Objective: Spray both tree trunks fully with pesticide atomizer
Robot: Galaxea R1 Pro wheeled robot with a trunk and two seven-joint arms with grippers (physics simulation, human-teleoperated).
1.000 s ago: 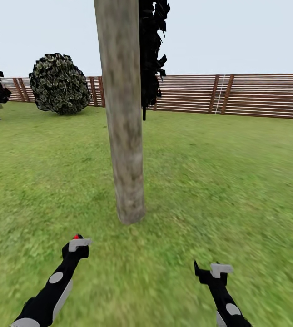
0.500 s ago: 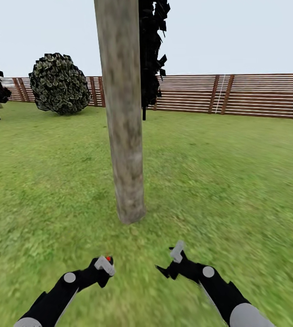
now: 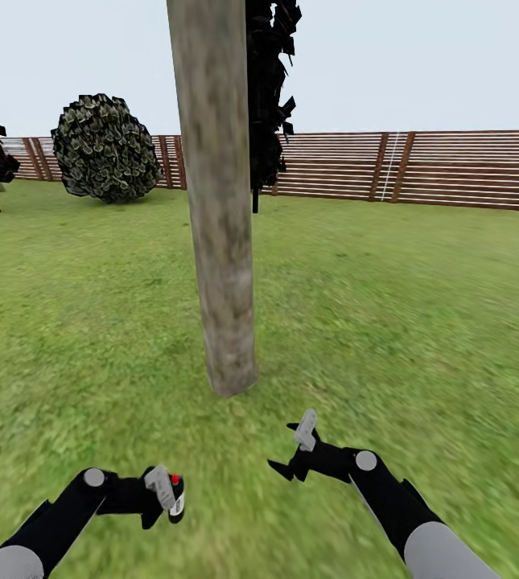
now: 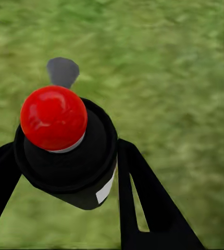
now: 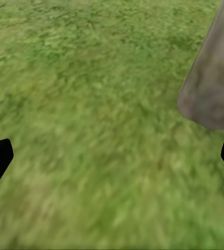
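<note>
While the pesticide atomizer (image 4: 65,143), a black canister with a red cap, sits clamped between the fingers of the left gripper (image 3: 166,497), it is held low over the lawn (image 3: 420,322), short of and to the left of the tree trunk (image 3: 219,241). In the left wrist view its grey nozzle tip points out over grass, not at bark. The trunk's mottled tan-grey bark shows no white specks that can be made out, so spraying looks not yet begun on this tree. The right gripper (image 3: 295,454) hangs empty and spread just before the trunk's foot, whose base edges into the right wrist view (image 5: 213,83).

To do this step well, the left arm likely needs to lift and turn the canister until the nozzle faces the trunk squarely, then sweep up and down the column and round its sides so no patch is missed. The free gripper would be best kept out of the spray line.

Beyond stand a round bush (image 3: 105,149), a slim dark-leaved tree (image 3: 269,88) and the brown slatted fence (image 3: 452,169).
</note>
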